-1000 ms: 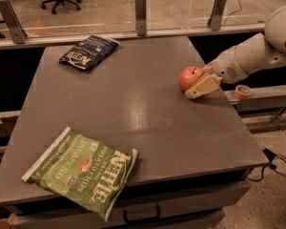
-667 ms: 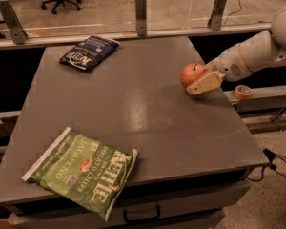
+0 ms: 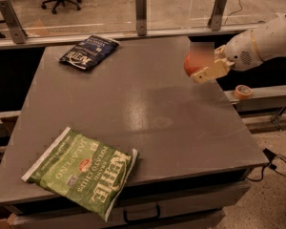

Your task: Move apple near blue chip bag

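Clasping apple (image 3: pixel 190 66), end effector (image 3: pixel 200 71) above table (image 3: pixel 133 104)

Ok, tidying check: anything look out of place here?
The large green jalapeno chip bag lies askew, its corner overhanging the grey table's front edge. The gripper, holding the round red-orange apple, is at the right edge.

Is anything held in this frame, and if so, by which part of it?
Yes. The gripper, above the right side of the table, holds the apple by its sides. One finger lies across its near lower side, and the far finger is hidden.
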Controlling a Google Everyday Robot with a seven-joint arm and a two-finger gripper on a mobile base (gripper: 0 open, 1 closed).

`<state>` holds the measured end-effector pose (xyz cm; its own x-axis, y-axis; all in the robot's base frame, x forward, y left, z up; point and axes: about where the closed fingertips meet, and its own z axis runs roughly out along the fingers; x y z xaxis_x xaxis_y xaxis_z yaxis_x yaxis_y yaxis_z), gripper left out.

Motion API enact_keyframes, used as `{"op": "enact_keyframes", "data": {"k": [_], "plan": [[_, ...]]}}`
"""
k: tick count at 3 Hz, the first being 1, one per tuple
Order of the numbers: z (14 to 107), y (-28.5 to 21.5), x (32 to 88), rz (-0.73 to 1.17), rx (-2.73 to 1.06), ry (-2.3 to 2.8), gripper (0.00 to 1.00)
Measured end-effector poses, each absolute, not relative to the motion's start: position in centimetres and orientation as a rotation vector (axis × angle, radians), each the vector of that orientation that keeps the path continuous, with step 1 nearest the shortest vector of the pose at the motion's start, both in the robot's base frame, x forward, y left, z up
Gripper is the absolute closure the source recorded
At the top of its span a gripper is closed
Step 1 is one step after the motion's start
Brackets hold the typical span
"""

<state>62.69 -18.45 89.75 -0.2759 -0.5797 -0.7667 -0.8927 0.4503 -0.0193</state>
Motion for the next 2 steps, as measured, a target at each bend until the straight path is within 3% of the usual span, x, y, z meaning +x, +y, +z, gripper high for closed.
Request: {"op": "enact_keyframes", "data": {"k": [1,2], "plan": [[89.7,-18.4,62.7,0.551,-1.231,1.979,1.00],[89.3,-14.4,64.8,0.590,-1.260,1.926,1.00]]}}
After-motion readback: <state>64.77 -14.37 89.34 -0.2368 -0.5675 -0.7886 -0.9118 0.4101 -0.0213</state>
